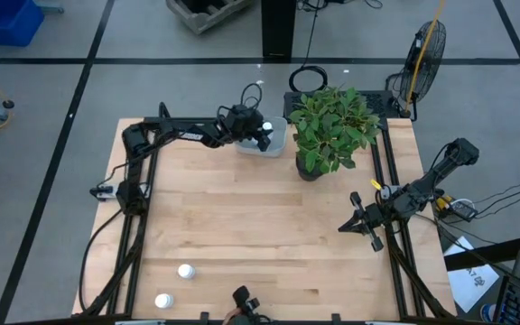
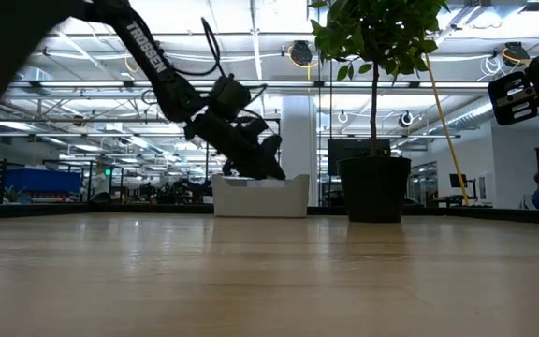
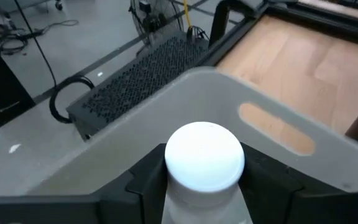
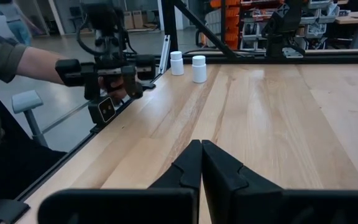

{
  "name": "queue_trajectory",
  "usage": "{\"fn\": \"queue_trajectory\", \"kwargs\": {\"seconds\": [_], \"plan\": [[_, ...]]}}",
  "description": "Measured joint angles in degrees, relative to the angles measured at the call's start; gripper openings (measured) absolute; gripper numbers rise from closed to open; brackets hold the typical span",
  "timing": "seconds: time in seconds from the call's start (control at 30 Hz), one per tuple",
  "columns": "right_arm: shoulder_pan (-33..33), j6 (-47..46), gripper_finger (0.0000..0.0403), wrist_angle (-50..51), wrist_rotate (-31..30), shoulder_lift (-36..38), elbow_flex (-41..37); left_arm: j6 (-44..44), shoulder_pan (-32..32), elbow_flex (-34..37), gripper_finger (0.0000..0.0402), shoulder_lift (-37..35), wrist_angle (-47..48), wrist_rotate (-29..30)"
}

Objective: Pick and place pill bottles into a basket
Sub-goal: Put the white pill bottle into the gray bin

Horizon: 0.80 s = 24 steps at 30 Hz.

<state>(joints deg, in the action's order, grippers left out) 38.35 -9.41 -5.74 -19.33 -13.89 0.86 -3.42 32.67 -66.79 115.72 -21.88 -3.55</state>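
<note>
My left gripper (image 1: pixel 262 135) is over the pale basket (image 1: pixel 273 144) at the table's far middle, shut on a white pill bottle (image 3: pixel 204 158). In the low view the gripper (image 2: pixel 262 161) slants down just above the basket (image 2: pixel 260 197). Two more white bottles (image 1: pixel 185 271) (image 1: pixel 162 301) stand upright on the table near its near left corner; they also show in the right wrist view (image 4: pixel 177 63) (image 4: pixel 199 68). My right gripper (image 1: pixel 357 224) is shut and empty above the table's right side; it also shows in its wrist view (image 4: pixel 202 158). My left gripper pinches the bottle's body just below the cap (image 3: pixel 204 193) between its two fingers (image 3: pixel 143 180), one on each side. The fingers slant down from the table's left. The cap (image 3: pixel 204 152) sticks out ahead of the fingers, and the bottle is lifted clear over the basket's inside.
A leafy potted plant (image 1: pixel 332 131) stands right of the basket, its pot (image 2: pixel 374 187) on the table. A person's arm holds a dark device (image 4: pixel 104 74) at the table's near edge. Bare wood (image 1: pixel 269 217) lies across the table's middle.
</note>
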Motion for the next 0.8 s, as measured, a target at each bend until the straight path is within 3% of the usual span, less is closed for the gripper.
{"fn": "queue_trajectory", "kwargs": {"seconds": [0.3,0.57,0.8], "plan": [[0.0,0.0,0.0004,0.0,0.0,0.0,0.0,-0.2,0.1,0.0,0.0163,1.9,-3.2,-1.9],[0.0,0.0,0.0004,0.0,0.0,0.0,0.0,0.2,0.0,0.0,0.0224,1.9,-2.4,-0.3],[0.0,0.0,0.0004,0.0,0.0,0.0,0.0,0.3,-0.8,0.0,0.0220,1.9,-2.4,1.1]]}}
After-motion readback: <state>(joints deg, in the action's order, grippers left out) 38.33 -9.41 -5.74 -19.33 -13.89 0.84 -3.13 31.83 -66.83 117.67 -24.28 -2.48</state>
